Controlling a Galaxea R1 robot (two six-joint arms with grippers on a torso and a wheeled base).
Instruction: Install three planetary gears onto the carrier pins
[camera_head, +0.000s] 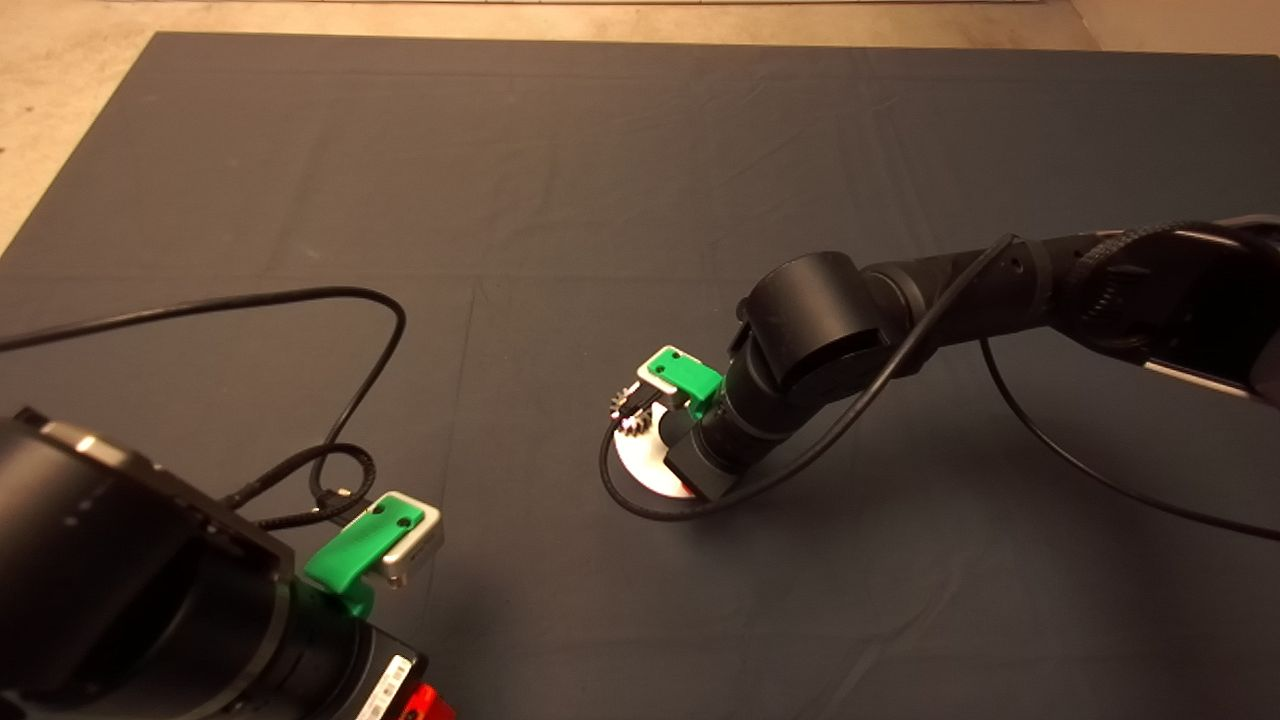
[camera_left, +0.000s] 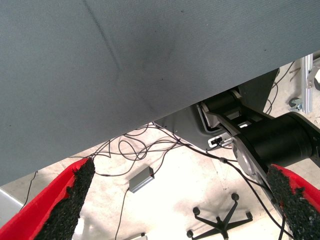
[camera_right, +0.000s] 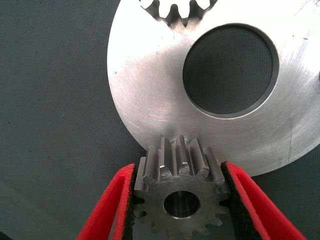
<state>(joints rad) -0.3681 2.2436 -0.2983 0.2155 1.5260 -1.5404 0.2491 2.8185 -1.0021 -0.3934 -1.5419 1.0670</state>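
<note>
My right gripper is shut on a dark-grey planetary gear, its pads pressing on both sides of the teeth. The gear sits at the rim of the shiny round carrier disc with its large centre hole. I cannot tell whether a carrier pin is under its bore. A second gear sits on the disc at the far side. In the head view the right gripper is over the disc at mid-mat. My left gripper is open, empty and parked at the lower left.
A black cable loops around the disc's near side. Another cable lies on the mat by the left arm. The left wrist view shows the mat's edge, floor cables and a chair base.
</note>
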